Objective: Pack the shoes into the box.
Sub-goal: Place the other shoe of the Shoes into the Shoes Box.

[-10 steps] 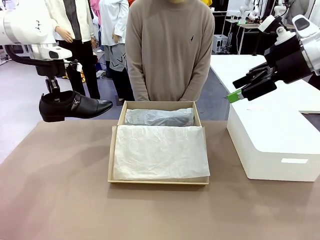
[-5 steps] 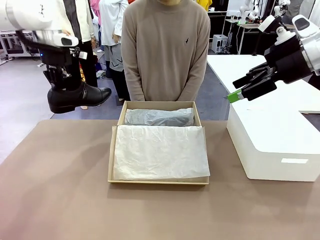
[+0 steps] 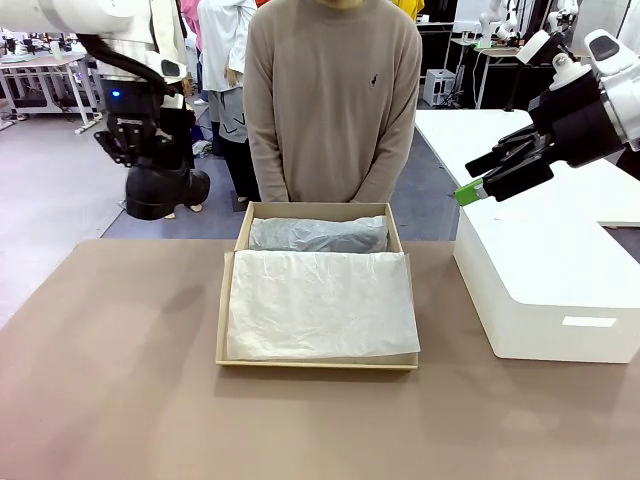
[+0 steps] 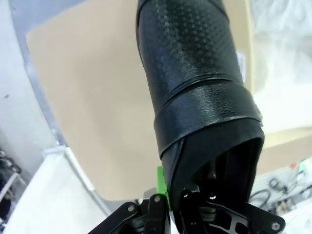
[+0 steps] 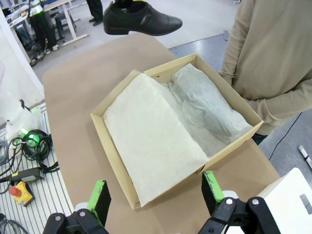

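Note:
One glossy black shoe [image 3: 165, 190] hangs in the air beyond the table's far left corner, seen end-on, with my left gripper [image 3: 158, 160] shut on its collar from above. In the left wrist view the shoe [image 4: 195, 73] stretches away from my left gripper [image 4: 181, 194], one green pad [image 4: 160, 183] outside the collar. The tan box [image 3: 228, 300] lies mid-table, lined with white tissue; a tissue-wrapped lump [image 3: 318, 234] lies along its far side. My right gripper [image 3: 470, 190] hovers open over the white block. In the right wrist view it [image 5: 155, 192] looks down on the box [image 5: 114, 102] and shoe [image 5: 141, 19].
A person in a beige sweater [image 3: 335, 100] stands right behind the box at the far edge. A large white block [image 3: 540, 270] takes up the table's right side. Bare brown table [image 3: 110, 380] stretches left of and in front of the box.
My left arm has swung the shoe up and to the right while turning it from side-on to end-on. The right arm, box and person have not moved.

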